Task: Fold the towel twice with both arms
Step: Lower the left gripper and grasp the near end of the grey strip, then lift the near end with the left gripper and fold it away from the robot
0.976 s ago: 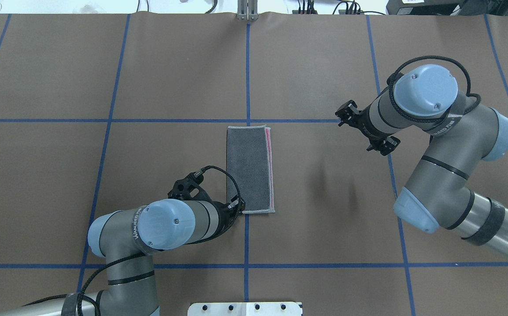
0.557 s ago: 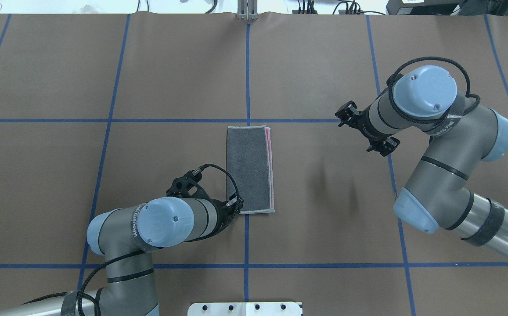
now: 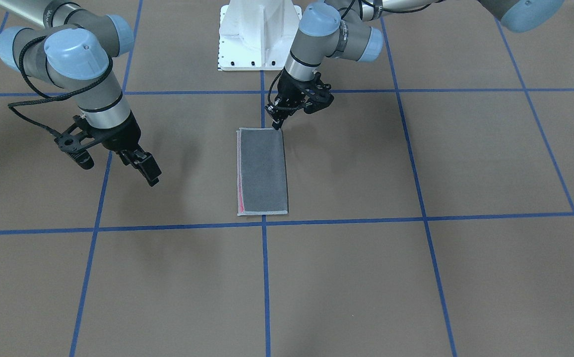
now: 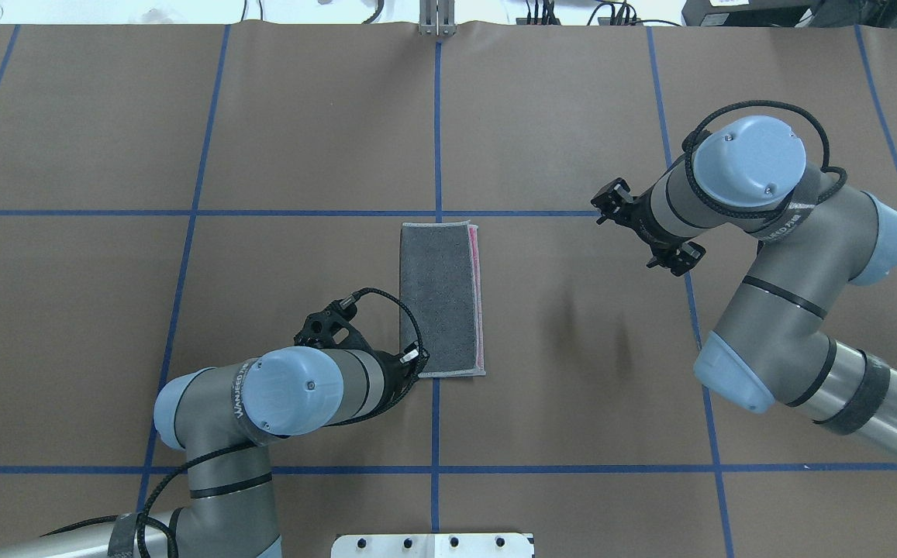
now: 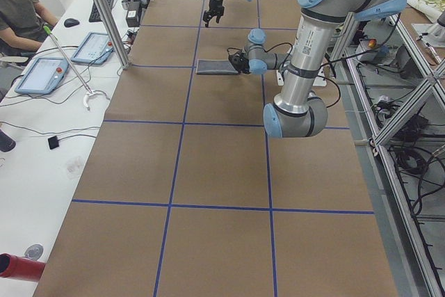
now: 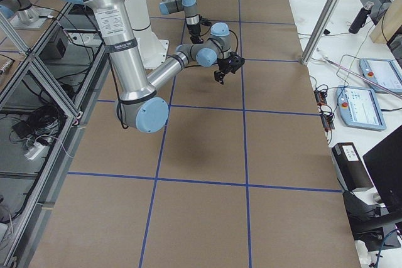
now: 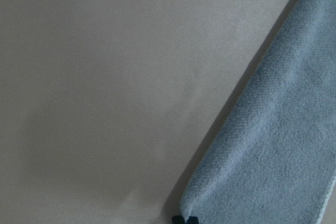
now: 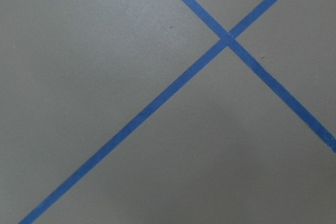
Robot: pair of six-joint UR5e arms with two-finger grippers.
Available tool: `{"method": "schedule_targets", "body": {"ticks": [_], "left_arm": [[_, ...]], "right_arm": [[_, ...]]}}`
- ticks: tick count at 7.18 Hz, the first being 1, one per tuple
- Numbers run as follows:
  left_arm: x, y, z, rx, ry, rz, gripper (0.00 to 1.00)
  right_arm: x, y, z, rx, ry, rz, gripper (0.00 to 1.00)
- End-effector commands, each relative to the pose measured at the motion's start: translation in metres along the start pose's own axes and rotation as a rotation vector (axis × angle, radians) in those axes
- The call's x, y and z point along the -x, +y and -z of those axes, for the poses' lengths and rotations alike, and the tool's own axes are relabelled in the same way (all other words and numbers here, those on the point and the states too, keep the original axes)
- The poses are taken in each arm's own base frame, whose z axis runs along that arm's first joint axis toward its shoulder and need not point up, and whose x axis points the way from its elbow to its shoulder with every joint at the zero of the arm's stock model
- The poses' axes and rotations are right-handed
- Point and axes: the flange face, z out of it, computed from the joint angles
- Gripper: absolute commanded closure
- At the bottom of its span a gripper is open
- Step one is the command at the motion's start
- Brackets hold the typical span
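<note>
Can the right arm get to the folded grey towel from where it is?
Probably yes: the right arm's black two-finger tool hangs over the brown table beside the folded dark grey terry towel, nothing between them.

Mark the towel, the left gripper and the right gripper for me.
towel (image 4: 440, 298), overhead exterior view, middle of its grey top face.
left gripper (image 3: 278, 123), exterior front-facing view, between its fingers at the towel's corner.
right gripper (image 3: 147, 171), exterior front-facing view, between its fingers.

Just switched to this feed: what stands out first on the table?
The towel, already folded once into a narrow grey strip with a pink sliver along one edge, lies dead centre. The left gripper is down at its corner nearest the robot, while the right gripper hangs open, well clear.
</note>
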Motion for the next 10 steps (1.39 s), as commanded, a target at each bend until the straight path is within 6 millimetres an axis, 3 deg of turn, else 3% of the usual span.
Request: {"method": "schedule_targets", "body": {"ticks": [1,4,6,9,10], "left_arm": [[-0.004,0.002,0.004,0.005,0.010,0.006,1.00],[-0.016,0.002,0.022,0.016,0.047,0.011,1.00],[-0.076,-0.036,0.038,-0.055,0.094,0.053,1.00],[-0.136,-0.077,0.016,-0.134,0.094,0.105,1.00],[-0.145,-0.096,0.007,-0.164,0.084,0.113,1.00]], "right_arm": [[0.001,0.000,0.002,0.001,-0.004,-0.007,0.00],[-0.003,-0.002,-0.002,-0.002,0.006,-0.013,0.00],[-0.004,-0.003,-0.006,-0.004,0.015,-0.014,0.00],[-0.006,-0.007,-0.015,-0.008,0.032,-0.008,0.00],[-0.006,-0.006,-0.017,-0.008,0.035,-0.007,0.00]]}}
